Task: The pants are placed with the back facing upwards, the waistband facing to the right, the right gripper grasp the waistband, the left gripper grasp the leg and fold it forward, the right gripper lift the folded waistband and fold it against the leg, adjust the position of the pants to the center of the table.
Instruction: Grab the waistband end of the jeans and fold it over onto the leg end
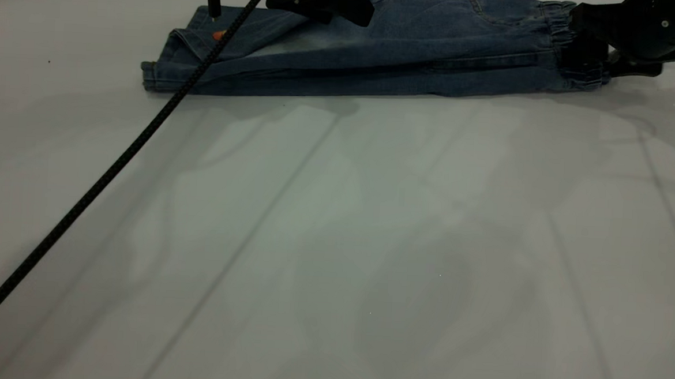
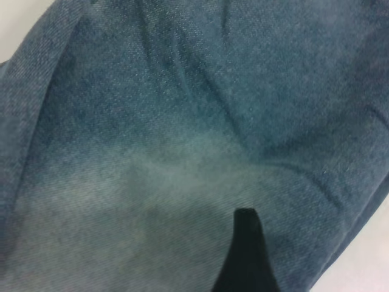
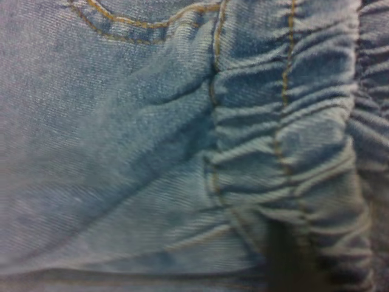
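I am looking at the pants (image 1: 390, 59) lying folded lengthwise along the far edge of the table (image 1: 335, 241), one leg doubled over the other so the denim is forming a long narrow strip. The waistband (image 1: 575, 57) is sitting at the right end of that strip, its gathered elastic bunching in dark ruffles, and the hems are stacking up at the left end. On the leg (image 1: 247, 34) near the left end a small orange patch of the print is peeking out (the rest of the print is hidden from me).

The right gripper (image 1: 595, 61) is sitting at the waistband, its dark body reaching in from the right edge and pressing against the ruffles. In the right wrist view the elastic band (image 3: 292, 152) and the yellow stitching are filling the picture, and one dark finger (image 3: 282, 255) is blurring at the edge; I cannot tell whether this claw is gripping the band or gaping.

The left gripper (image 1: 318, 3) is hovering over the strip's upper left part. Its wrist view is showing a faded patch of denim (image 2: 158, 182) with one black fingertip (image 2: 246, 255) touching or nearly touching the cloth; its spread I cannot tell either.

A black braided cable (image 1: 113, 166) is running diagonally from the left arm across the table toward the near left corner.
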Controlling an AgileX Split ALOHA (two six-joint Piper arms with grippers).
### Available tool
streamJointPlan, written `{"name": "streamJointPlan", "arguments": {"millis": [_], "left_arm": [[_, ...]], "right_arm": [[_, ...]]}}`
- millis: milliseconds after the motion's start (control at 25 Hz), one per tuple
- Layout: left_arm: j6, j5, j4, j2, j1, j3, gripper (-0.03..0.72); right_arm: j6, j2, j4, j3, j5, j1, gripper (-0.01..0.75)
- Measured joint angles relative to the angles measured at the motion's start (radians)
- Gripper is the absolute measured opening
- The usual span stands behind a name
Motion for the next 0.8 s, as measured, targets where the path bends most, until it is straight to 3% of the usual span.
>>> {"name": "streamJointPlan", "arguments": {"millis": [120, 240, 520, 800], "left_arm": [[0.000, -0.002, 0.000, 0.000, 0.000, 0.000, 0.514], [0.000, -0.007, 0.005, 0.000, 0.000, 0.000, 0.514], [0.000, -0.036, 0.036, 0.074, 0.000, -0.001, 0.514], [0.001, -0.037, 0.027, 0.118, -0.017, -0.011, 0.514]], "right_arm": [[0.006, -0.008, -0.004, 0.000, 0.018, -0.004, 0.113], [0.009, -0.041, -0.032, 0.012, 0.076, -0.020, 0.110], [0.009, -0.243, -0.101, 0.029, 0.325, -0.080, 0.102], [0.006, -0.363, -0.115, 0.030, 0.461, -0.073, 0.102]]}}
